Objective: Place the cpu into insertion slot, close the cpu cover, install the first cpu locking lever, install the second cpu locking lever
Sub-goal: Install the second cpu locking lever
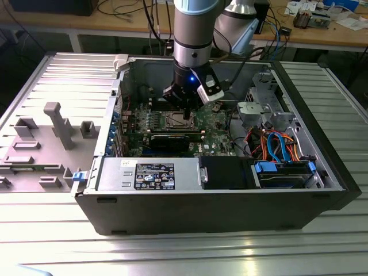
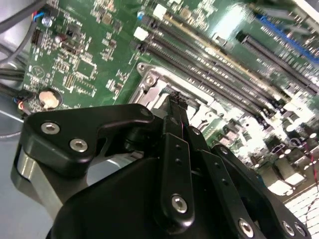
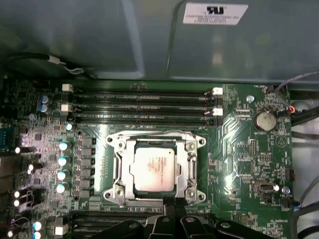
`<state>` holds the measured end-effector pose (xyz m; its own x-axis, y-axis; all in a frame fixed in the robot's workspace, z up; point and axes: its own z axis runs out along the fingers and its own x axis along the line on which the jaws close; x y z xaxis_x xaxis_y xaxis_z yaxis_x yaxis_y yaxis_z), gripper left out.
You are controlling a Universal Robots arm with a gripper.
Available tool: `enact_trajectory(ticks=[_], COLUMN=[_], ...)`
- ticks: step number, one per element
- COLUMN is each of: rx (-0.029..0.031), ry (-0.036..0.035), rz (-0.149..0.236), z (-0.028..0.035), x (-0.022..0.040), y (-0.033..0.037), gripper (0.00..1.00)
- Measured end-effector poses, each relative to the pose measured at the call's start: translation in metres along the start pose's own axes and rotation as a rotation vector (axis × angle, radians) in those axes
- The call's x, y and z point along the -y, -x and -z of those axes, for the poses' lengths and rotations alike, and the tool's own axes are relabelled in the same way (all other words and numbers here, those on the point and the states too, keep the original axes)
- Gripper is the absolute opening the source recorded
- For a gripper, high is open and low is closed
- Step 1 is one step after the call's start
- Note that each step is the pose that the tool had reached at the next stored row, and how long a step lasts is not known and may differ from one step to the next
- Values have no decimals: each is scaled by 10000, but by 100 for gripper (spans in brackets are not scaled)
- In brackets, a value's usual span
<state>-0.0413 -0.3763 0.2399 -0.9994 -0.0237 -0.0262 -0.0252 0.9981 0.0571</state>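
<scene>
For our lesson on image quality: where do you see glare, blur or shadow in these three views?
In the exterior view, glare streaks the ribbed table and a blue light glows on the arm above the gripper. In the second wrist view, the gripper looms dark in front, and the memory slots wash out under bright glare. In the first wrist view, the cpu shines softly and the capacitors flare white.

The arm comes straight down into the open computer case [image 1: 230,190], its wrist vertical above the motherboard. The end effector [image 1: 187,110] points downward just over the insertion slot [image 3: 154,169], at the socket's edge, its two black fingers [image 2: 175,119] pressed together with no gap.
</scene>
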Motion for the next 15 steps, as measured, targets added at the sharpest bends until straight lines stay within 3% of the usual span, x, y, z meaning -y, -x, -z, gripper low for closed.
enact_trajectory(ticks=[5,10,15], rx=[-4,-5,-5], ry=[0,1,1], rz=[-1,-1,-1], z=[-4,-8,-12], x=[71,100,149], y=[-31,-133,-152], gripper=[11,11,11])
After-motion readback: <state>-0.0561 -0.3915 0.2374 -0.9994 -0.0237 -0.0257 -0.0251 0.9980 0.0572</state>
